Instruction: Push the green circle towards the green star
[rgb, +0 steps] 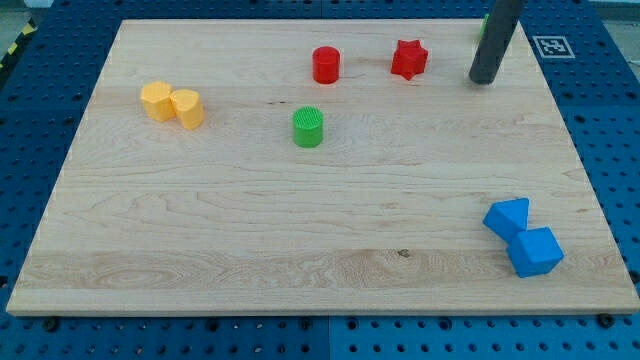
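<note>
The green circle (308, 127) stands on the wooden board, a little to the left of its middle and in its upper half. My tip (483, 79) rests on the board at the view's upper right, far to the right of the green circle and above it. A sliver of green (484, 24) shows at the rod's left edge near the board's top edge. It may be the green star, but the rod hides most of it and I cannot make out its shape.
A red circle (326, 64) and a red star (408, 59) stand near the top, between the green circle and my tip. Two yellow blocks (172, 104) touch at the left. Two blue blocks (523, 236) touch at the lower right. The board's top edge (300, 20) is close.
</note>
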